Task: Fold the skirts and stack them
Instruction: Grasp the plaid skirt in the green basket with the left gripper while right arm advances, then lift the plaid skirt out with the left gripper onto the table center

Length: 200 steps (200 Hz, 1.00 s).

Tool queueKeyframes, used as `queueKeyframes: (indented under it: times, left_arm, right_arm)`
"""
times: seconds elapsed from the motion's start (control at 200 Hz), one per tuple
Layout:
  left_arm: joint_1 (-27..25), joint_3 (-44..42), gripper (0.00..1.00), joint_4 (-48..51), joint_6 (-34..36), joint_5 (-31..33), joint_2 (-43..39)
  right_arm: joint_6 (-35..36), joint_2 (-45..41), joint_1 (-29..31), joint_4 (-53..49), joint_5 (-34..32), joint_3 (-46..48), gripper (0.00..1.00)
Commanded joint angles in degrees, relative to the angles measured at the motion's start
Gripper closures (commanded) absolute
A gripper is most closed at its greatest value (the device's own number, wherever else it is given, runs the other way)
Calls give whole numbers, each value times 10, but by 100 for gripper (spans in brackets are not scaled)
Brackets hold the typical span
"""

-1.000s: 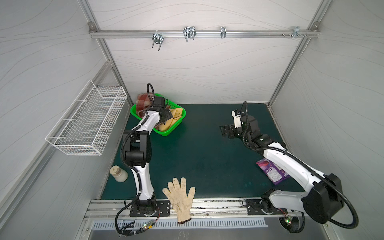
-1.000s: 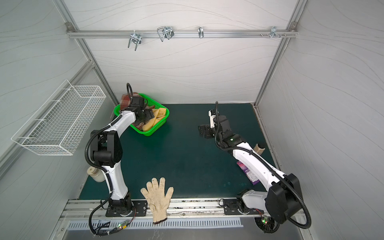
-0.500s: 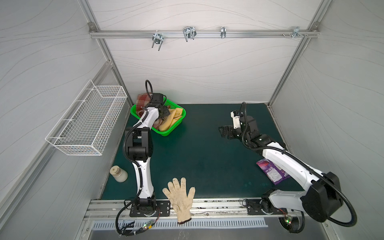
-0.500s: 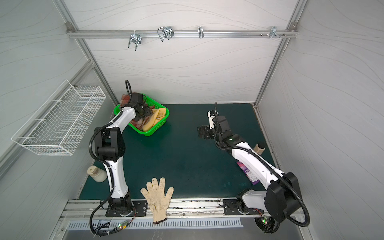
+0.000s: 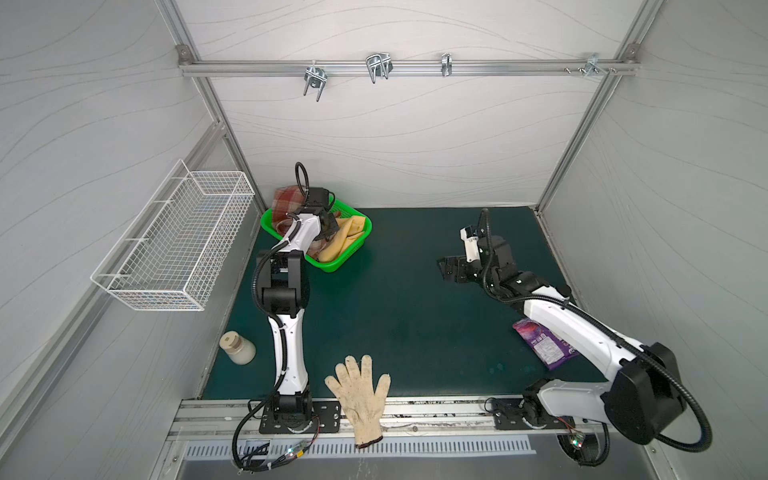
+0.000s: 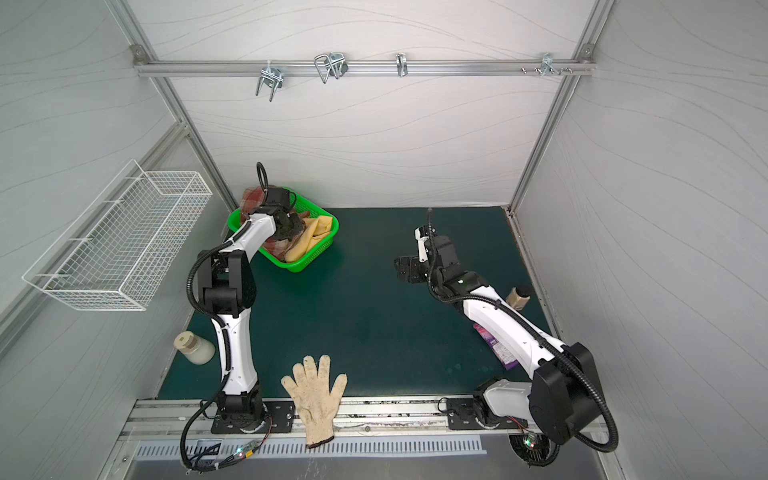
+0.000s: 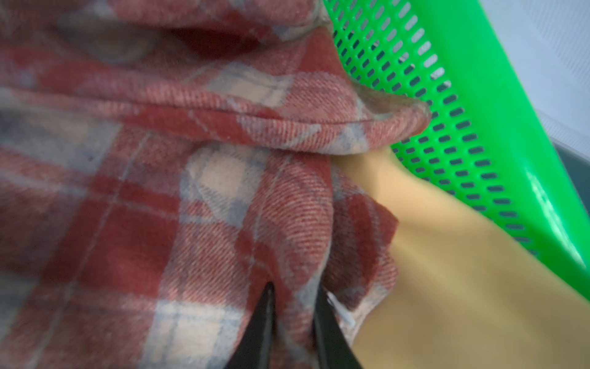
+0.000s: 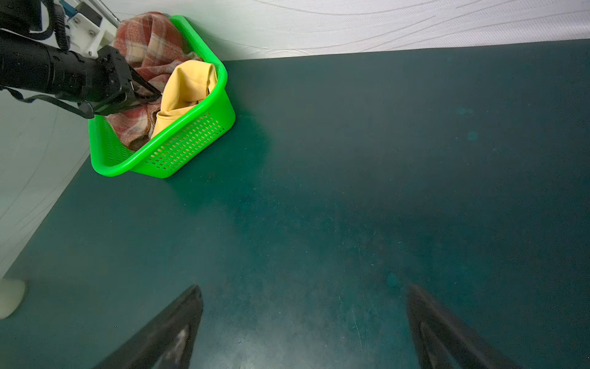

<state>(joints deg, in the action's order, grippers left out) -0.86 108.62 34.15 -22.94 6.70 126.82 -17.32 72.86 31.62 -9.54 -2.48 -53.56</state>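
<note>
The wall of the perforated green plastic basket (image 7: 447,96) stands close beside my left pincer (image 7: 295,287), just past the plain mustard-yellow skirt (image 7: 463,303) lying next to it. My right pincer (image 8: 304,287) hangs wide apart, holding nothing, over the dark-green mat (image 8: 351,191), well away. My left jaws pinch, nearly closed, a ridge of the woolly rust-red and cream plaid skirt (image 7: 207,198), crumpled in that basket against the yellow one.

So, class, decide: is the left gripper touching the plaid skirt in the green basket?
Touching. The left wrist view shows the left gripper with both fingertips sunk into the plaid skirt, a fold pinched between them.
</note>
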Motion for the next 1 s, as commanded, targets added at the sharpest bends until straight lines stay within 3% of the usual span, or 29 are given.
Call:
queueKeyframes:
  times: [0.0,0.29,0.7,0.996]
  left_arm:
    - [0,27,99,7,4,-2,0]
    - [1,26,100,11,-14,-46,-64]
    - [-1,32,100,24,-64,-163,-182]
    - [-29,64,100,40,-83,-215,-239]
  right_arm:
    - [-10,-11,5,1,4,6,1]
    - [-12,-17,5,5,18,2,1]
    - [-21,-20,16,5,69,-40,1]
    - [-19,-32,33,4,71,-62,1]
